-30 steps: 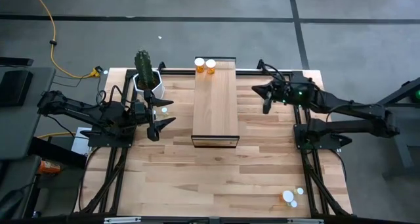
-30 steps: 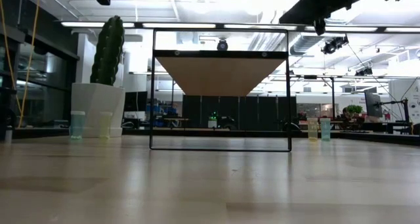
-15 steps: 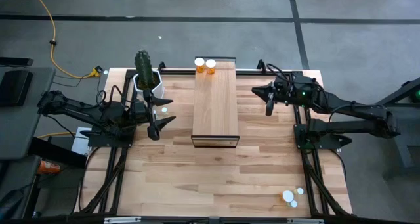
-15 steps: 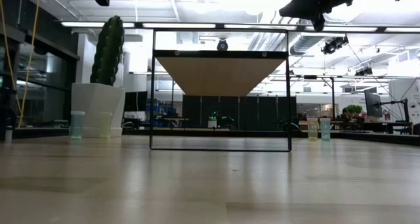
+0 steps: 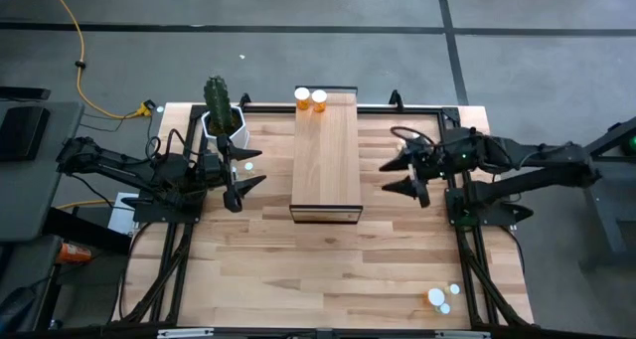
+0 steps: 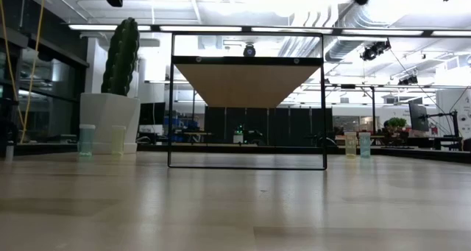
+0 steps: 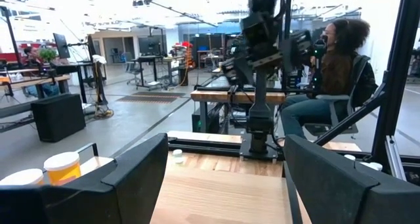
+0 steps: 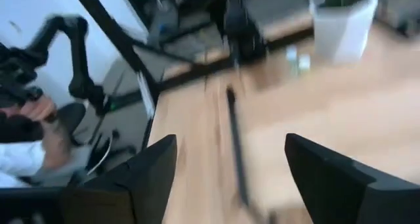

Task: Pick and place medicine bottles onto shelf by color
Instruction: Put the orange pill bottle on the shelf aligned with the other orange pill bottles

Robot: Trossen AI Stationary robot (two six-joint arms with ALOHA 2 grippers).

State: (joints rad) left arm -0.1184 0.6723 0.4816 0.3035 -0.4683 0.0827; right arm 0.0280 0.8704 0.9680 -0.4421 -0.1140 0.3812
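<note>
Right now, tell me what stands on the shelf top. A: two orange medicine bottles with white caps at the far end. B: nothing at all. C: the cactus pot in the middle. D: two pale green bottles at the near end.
A: the high view shows two orange medicine bottles with white caps side by side at the far end of the shelf, the rest of its top bare.

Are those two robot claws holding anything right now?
No. The left gripper and right gripper both hang open and empty above the table, either side of the shelf.
</note>
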